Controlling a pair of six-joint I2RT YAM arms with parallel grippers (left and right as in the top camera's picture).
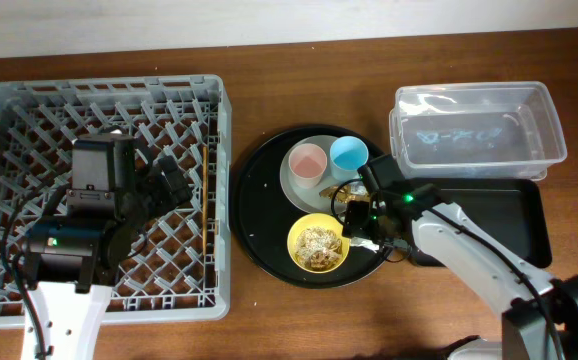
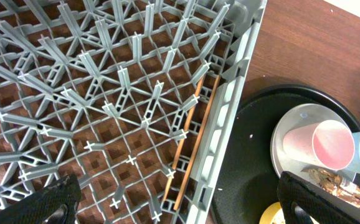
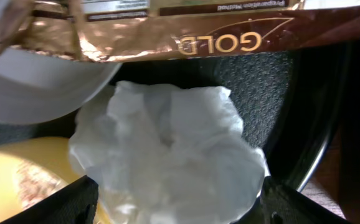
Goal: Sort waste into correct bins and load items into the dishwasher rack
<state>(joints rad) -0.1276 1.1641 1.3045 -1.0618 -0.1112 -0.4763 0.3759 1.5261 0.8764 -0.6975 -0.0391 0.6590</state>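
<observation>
Fingers (image 3: 320, 202) of right gripper (image 3: 177, 199) straddle the tissue (image 3: 167, 143) — wrapper (image 3: 186, 28) just beyond

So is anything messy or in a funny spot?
Yes: a gold-brown wrapper lies over the rim of the plate, and a crumpled tissue sits on the round black tray, trash mixed among dishes.

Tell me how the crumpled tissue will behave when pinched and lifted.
The tissue looks soft and crumpled, so it will probably squash rather than resist. Likely very light for its bulk. Loose folds may droop or unfurl.
</observation>
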